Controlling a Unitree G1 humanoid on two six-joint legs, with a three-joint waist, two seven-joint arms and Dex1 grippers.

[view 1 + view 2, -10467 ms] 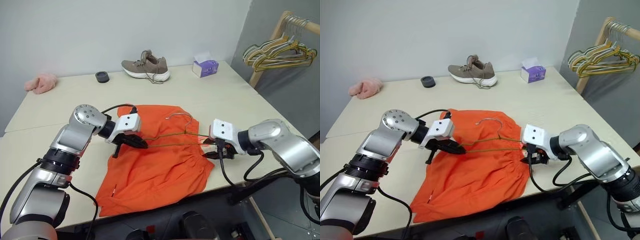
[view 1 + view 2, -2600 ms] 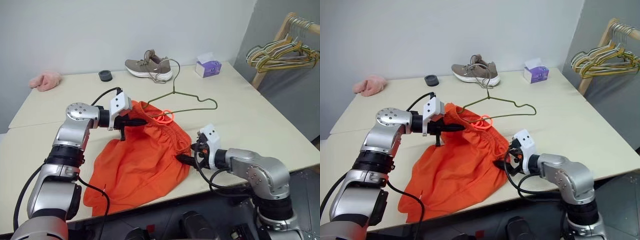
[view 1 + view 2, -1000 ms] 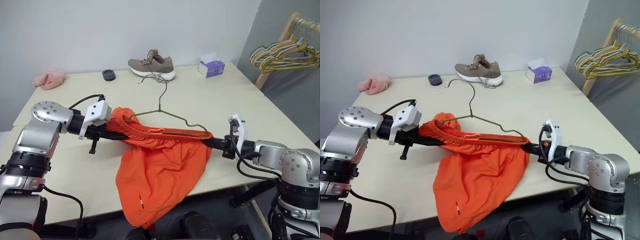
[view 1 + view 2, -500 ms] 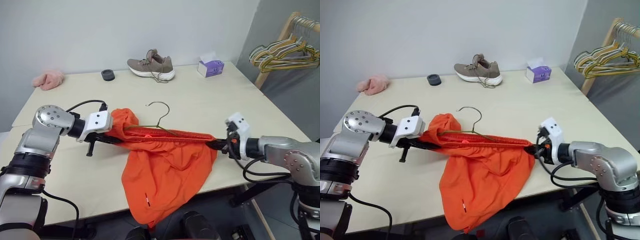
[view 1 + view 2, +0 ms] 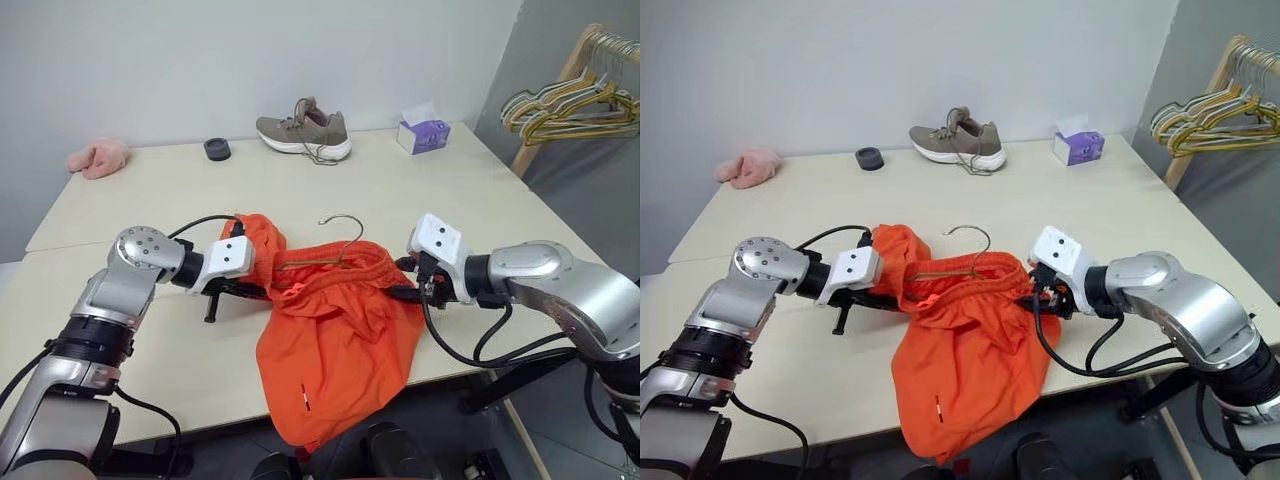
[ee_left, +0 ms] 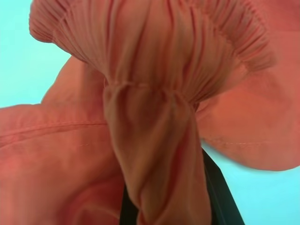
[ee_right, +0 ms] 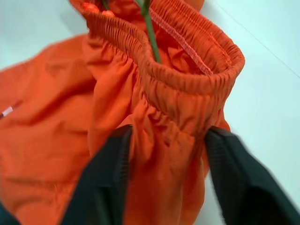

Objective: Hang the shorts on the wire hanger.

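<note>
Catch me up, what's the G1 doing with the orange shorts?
It's hanging the shorts on the wire hanger. The hanger sits inside the waistband, hook poking up. The left gripper is clamped on one end of the waistband. The right gripper has its jaws spread with the other end bunched between them. The legs droop over the table edge.

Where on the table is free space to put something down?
Bare table lies between the tissue box and the shorts, and between the pink cloth and the left pincer. The middle front is crowded.
</note>
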